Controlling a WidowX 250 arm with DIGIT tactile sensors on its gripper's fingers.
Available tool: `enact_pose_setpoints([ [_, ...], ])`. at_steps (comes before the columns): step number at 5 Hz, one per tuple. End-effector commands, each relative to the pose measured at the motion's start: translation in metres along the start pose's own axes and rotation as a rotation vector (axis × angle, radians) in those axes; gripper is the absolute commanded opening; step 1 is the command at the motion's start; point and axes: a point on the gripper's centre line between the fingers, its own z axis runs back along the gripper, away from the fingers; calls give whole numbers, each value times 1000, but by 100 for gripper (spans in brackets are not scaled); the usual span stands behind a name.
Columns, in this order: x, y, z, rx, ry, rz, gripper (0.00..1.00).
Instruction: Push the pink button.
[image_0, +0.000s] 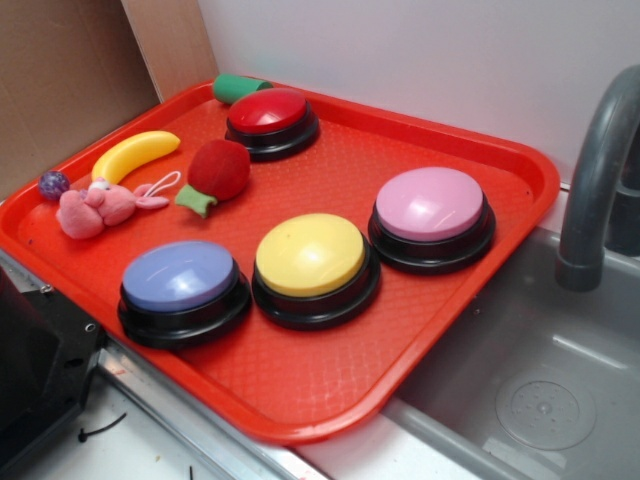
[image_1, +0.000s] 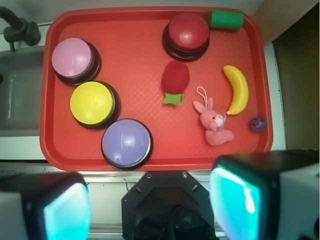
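Note:
The pink button (image_0: 432, 203) has a pale pink dome on a black base and stands at the right side of the red tray (image_0: 300, 390). In the wrist view the pink button (image_1: 74, 57) is at the tray's (image_1: 140, 55) upper left. My gripper (image_1: 150, 210) hangs high above the near edge of the tray, well away from the button. Its two teal-padded fingers (image_1: 65, 212) stand wide apart with nothing between them. The gripper does not show in the exterior view.
Also on the tray: yellow button (image_0: 310, 254), lavender-blue button (image_0: 180, 277), red button (image_0: 268, 111), red plush fruit (image_0: 217, 171), banana (image_0: 134, 154), pink bunny (image_0: 97, 208), green cylinder (image_0: 235, 88), small purple ball (image_0: 53, 184). A sink (image_0: 540, 390) and grey faucet (image_0: 595, 180) lie right. The black robot base (image_1: 170, 205) sits below the gripper.

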Motion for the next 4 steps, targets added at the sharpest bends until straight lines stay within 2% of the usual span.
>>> enact_pose_setpoints([
  [1,0,0,0,0,0,0,100],
  [2,46,-51,-21,105,-28,-233,100],
  [3,84,-104,-44,85,-87,-398,100],
  [4,109,-120,-77,52,-159,-558,100],
])
